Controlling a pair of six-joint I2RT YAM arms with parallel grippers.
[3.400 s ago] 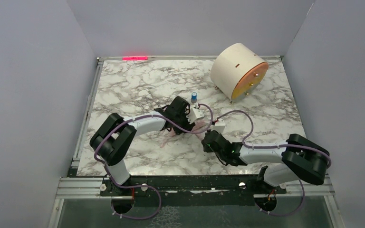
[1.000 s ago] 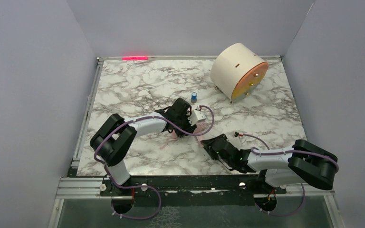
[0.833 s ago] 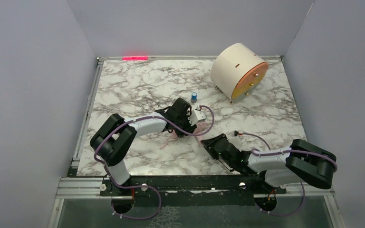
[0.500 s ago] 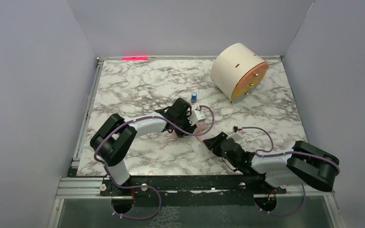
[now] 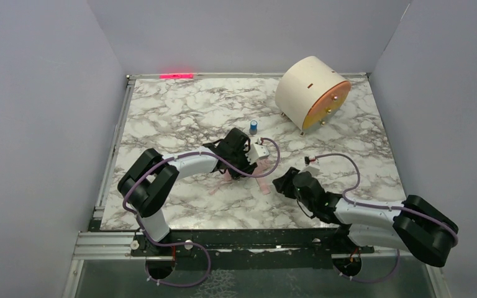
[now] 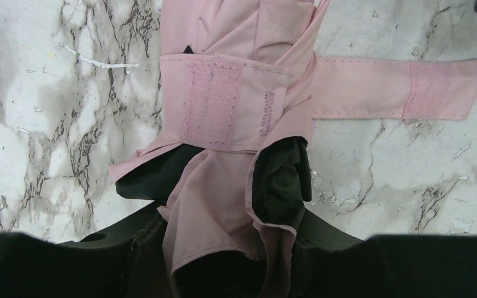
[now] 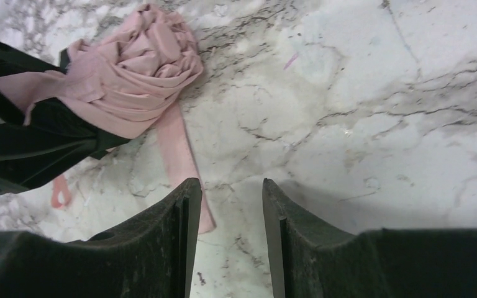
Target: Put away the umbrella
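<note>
The pale pink umbrella (image 6: 236, 105) lies bunched on the marble in the middle of the table, its Velcro band wrapped across the folds. My left gripper (image 6: 233, 239) is shut on its pink and black fabric; in the top view it (image 5: 246, 162) covers most of the bundle. The long strap (image 6: 397, 97) trails flat on the table, its end (image 7: 183, 158) beside my right gripper's left finger. My right gripper (image 7: 227, 186) is open with only marble between its fingers, a short way from the umbrella (image 7: 136, 81). From above it (image 5: 281, 184) sits just right of the strap (image 5: 263, 184).
A cream drum with an orange face (image 5: 312, 93) stands on small feet at the back right. A small blue-topped object (image 5: 254, 126) stands just beyond the left gripper. Grey walls close in the table on three sides.
The right gripper has drawn back from the umbrella, then swung its wrist up and to the right, its elbow shifting right. The strap now lies free on the marble. The left arm has held still.
</note>
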